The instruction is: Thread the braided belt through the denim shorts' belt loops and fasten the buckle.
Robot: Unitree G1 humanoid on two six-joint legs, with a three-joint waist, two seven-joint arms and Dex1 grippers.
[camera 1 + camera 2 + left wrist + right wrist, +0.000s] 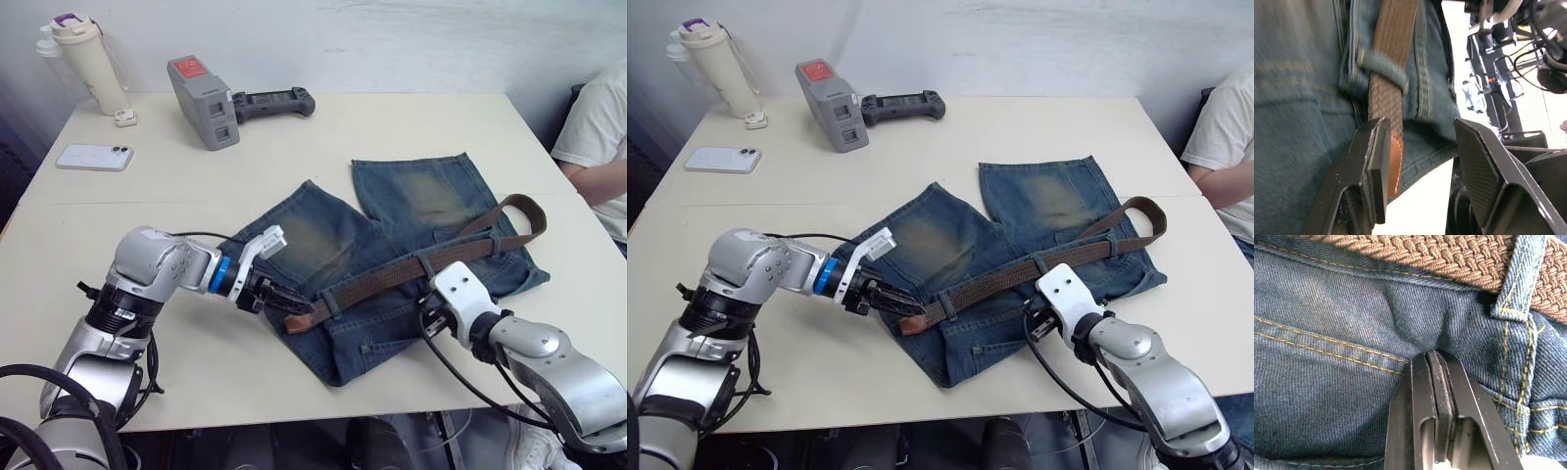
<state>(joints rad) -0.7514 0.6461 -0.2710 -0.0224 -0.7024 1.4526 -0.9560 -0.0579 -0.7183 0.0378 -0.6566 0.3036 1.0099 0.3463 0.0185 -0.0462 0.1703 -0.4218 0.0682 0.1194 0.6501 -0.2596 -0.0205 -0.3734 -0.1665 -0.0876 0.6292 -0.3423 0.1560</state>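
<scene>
Cream tabletop against a pale wall carries the shorts, which serve as landmark. Behind them lie a grey controller, a phone and a bottle; a person's sleeve shows to their right. The belt runs along the waistband under the loops, its far end curling off the shorts; the buckle is hard to make out. The left gripper is part open around the tan tip. The right gripper pinches denim below the belt, fingers closed.
</scene>
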